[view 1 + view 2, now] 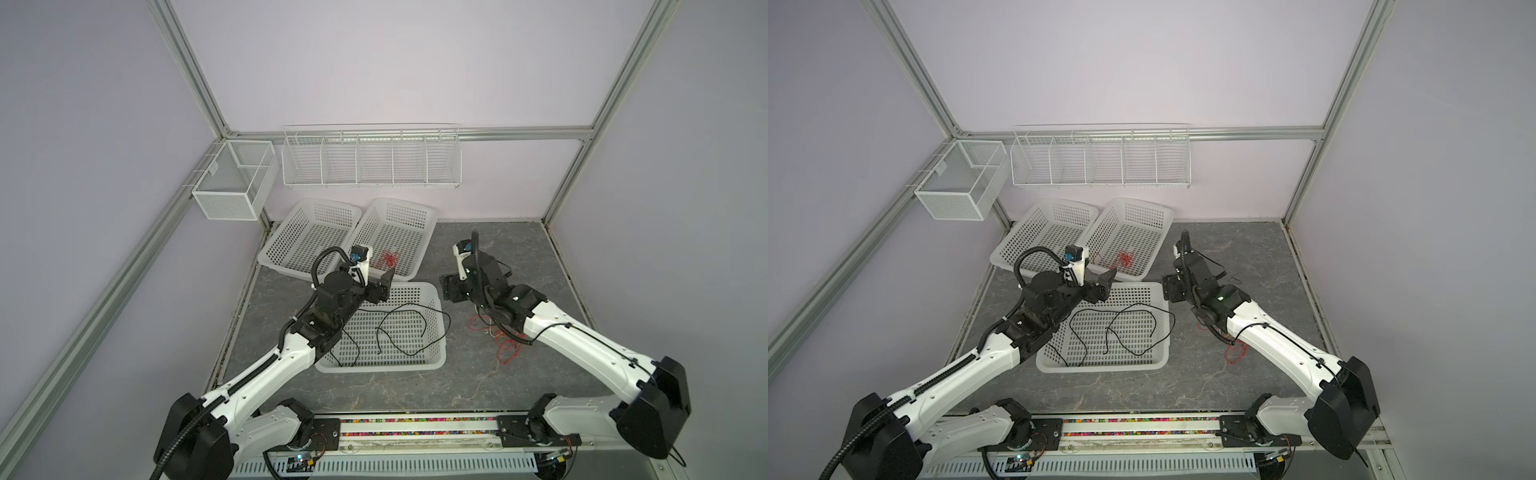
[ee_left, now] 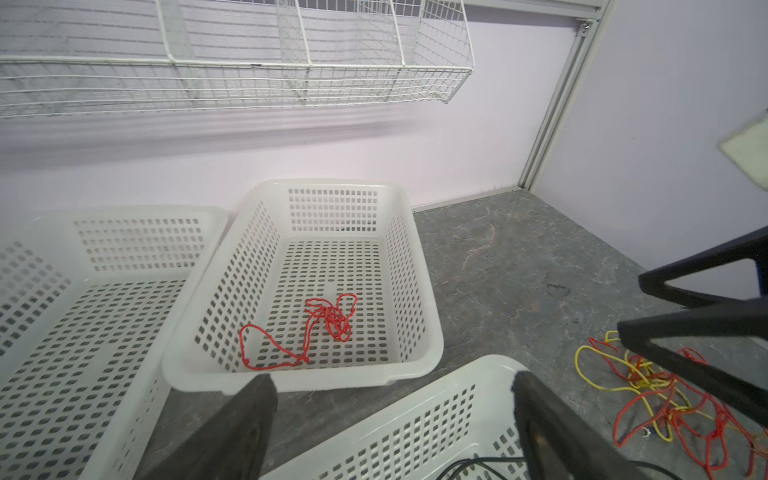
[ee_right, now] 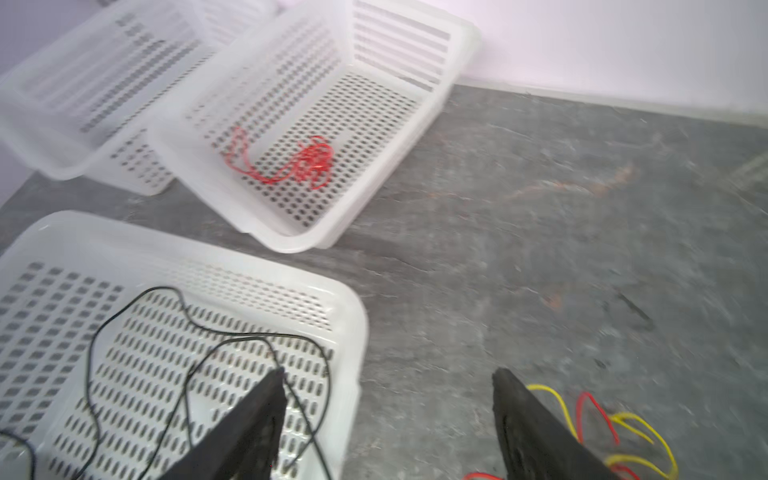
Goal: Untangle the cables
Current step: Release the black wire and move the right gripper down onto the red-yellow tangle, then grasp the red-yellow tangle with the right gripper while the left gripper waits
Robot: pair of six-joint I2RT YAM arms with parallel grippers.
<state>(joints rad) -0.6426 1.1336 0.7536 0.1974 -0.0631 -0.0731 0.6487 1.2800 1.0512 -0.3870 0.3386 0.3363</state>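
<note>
I've got three lots of cable on screen. A red cable [image 1: 388, 261] lies bunched on the floor of the far basket [image 1: 430, 232]. A black cable [image 1: 399, 328] sprawls in loose loops across the near basket [image 1: 382, 368], with one loop over its right-hand rim. The red-and-yellow tangle [image 1: 505, 345] lies on the bare bench [image 1: 415, 390], at 3 o'clock from the near basket and partly under my right arm [image 1: 582, 345].

The far basket is at 12 o'clock from the near one, and a third basket [image 1: 291, 232] lies rim against rim with it at 9 o'clock.

My left pincer [image 2: 392, 380] hangs over the near basket's far rim, spread wide, gripping nothing. My right pincer [image 3: 388, 374] is spread wide too, nothing between its fingers, just beside that basket's far right corner at 2 o'clock.
</note>
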